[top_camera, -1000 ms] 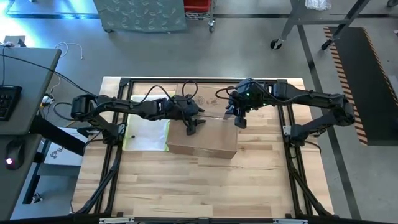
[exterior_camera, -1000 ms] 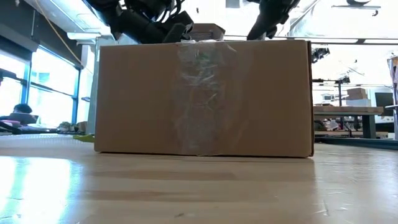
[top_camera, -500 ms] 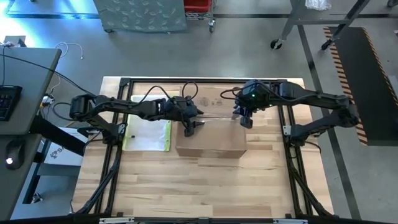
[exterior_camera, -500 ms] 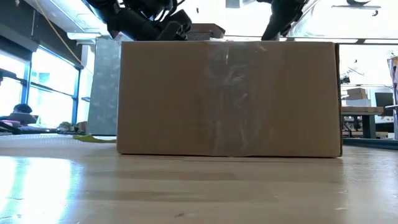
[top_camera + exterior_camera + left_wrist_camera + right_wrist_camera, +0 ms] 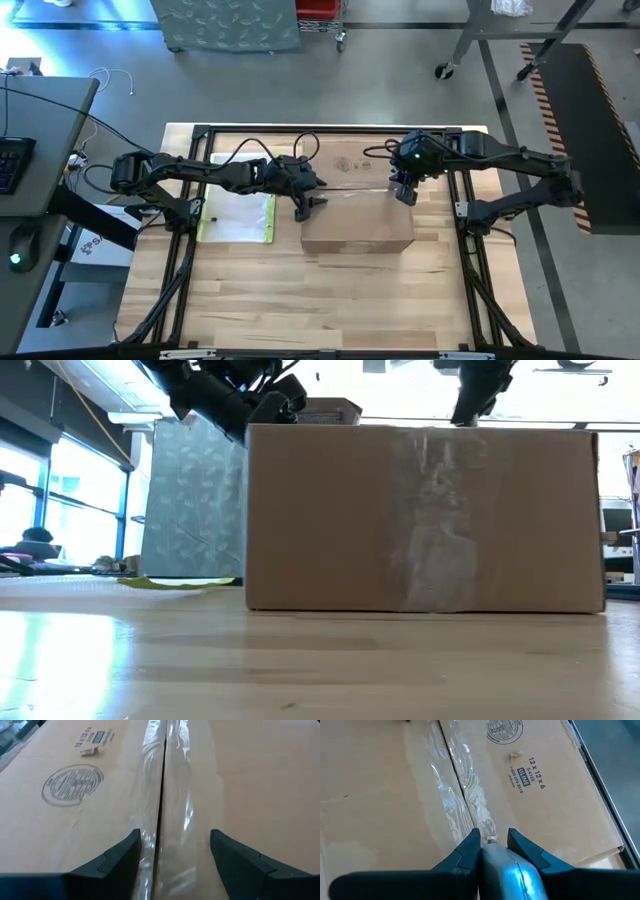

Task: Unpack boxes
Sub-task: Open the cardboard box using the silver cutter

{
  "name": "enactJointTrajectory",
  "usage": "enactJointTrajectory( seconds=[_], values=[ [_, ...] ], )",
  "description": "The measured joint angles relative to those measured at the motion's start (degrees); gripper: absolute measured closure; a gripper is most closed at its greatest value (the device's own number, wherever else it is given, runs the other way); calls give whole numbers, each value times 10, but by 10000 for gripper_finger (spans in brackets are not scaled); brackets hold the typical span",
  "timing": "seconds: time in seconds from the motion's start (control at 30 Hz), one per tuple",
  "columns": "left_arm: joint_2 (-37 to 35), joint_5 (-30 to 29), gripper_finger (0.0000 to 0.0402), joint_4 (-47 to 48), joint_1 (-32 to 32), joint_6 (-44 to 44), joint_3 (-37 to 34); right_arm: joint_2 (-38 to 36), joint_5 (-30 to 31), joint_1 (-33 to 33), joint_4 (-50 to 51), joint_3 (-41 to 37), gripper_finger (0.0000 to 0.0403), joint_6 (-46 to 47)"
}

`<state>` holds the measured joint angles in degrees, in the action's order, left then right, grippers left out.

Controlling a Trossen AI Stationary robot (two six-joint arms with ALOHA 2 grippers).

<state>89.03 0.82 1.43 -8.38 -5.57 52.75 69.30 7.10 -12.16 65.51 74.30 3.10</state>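
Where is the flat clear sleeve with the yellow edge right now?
In the high view, the flat clear plastic sleeve with yellow edge lies on the wooden table's left half, under the left arm and left of the brown cardboard box.

**Robot body: two dark arms**

Both arms matte black, jointed segments, looped black cables along them. Green LED on right wrist. Left gripper (image 5: 172, 857) fingers black, wedge-shaped. Right gripper (image 5: 494, 842) same black fingers, shiny metallic piece between them.
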Motion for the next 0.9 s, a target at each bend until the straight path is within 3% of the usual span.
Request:
enactJointTrajectory(
  seconds=[0.17,0.33,0.53,0.63,0.77,0.9],
  values=[
    [0,0,179,-1,-3,1,1,-23,22,20,34,8,345,48],
    [-7,-22,179,23,-4,3,1,-45,35,46,90,20,345,39],
    [-98,-69,191,271,-6,20,18,-44,30,62,-22,-16,345,27],
    [-161,-75,198,328,-6,25,34,-46,29,61,-113,-45,345,-5],
    [-214,-59,204,291,0,46,58,-48,24,62,-172,-51,345,-39],
    [-195,-28,207,180,7,44,59,-74,16,58,-243,-53,345,-76]
  ],
)
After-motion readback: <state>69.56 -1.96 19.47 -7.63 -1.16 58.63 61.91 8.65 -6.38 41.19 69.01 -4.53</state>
